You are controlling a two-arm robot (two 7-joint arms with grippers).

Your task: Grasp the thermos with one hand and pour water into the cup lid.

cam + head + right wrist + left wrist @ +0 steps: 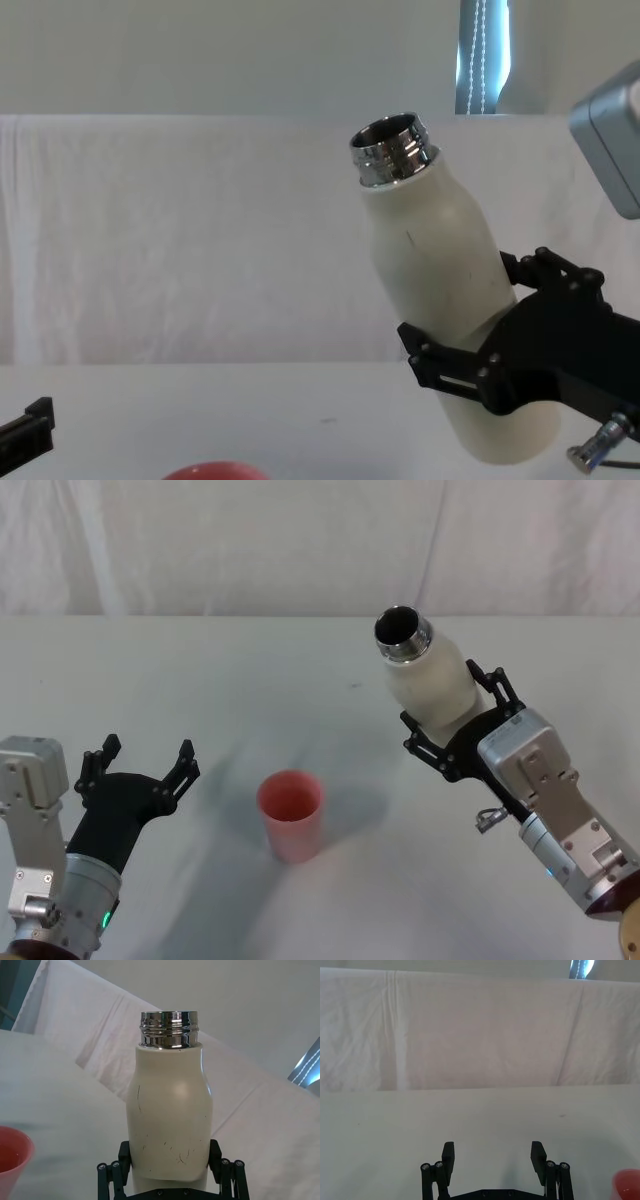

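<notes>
My right gripper [458, 723] is shut on the cream-white thermos [430, 680], holding it off the table and tilted to the left with its open chrome neck [402, 634] uppermost. In the chest view the thermos [440, 300] leans toward the middle, gripped low on its body. The right wrist view shows the scuffed thermos [170, 1120] between the fingers. The red-pink cup lid [291, 814] stands upright on the table, below and left of the thermos mouth. My left gripper [140, 765] hovers open to the left of the cup lid, holding nothing.
A white cloth hangs as a backdrop [200, 240] behind the table. In the left wrist view the cup lid's edge [627, 1185] sits beside the open left fingers [448, 1152].
</notes>
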